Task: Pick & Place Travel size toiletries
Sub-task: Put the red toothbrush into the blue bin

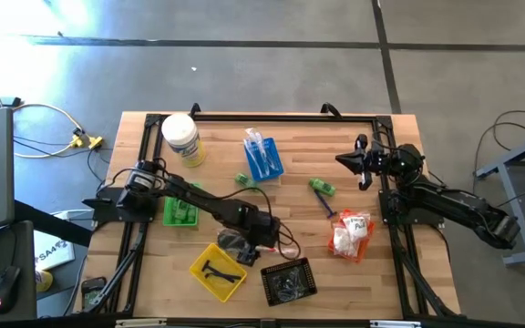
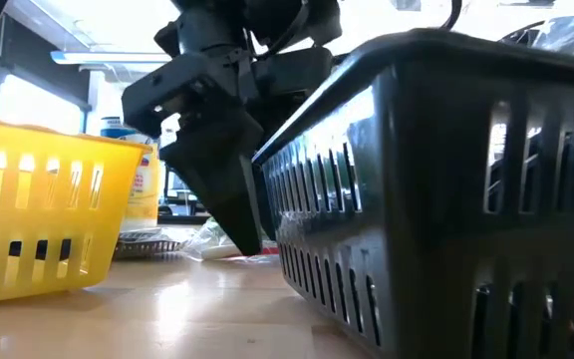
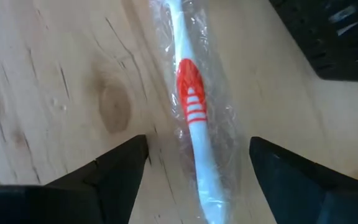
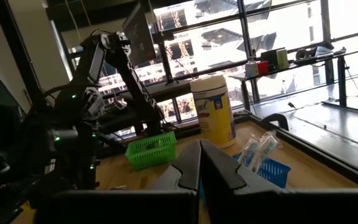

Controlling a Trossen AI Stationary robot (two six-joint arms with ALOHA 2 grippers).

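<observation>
Lying on the bare wooden table [image 3: 48,74], a white-and-orange toothbrush in a clear wrapper [image 3: 194,118] sits between the left gripper [image 3: 194,168]'s spread fingers, untouched, with the black slotted plastic tray [image 1: 288,280] at five o'clock. Right gripper [image 1: 361,162] (closed, empty) waits at the table's two o'clock.

Wooden table [image 1: 144,282] carries green [image 1: 180,214], blue [image 1: 264,159], yellow [image 1: 217,271], black [image 1: 289,280] trays; white tub [image 1: 182,139]; wrapped toothbrush [image 3: 192,115]; sachets [image 1: 350,234]
</observation>
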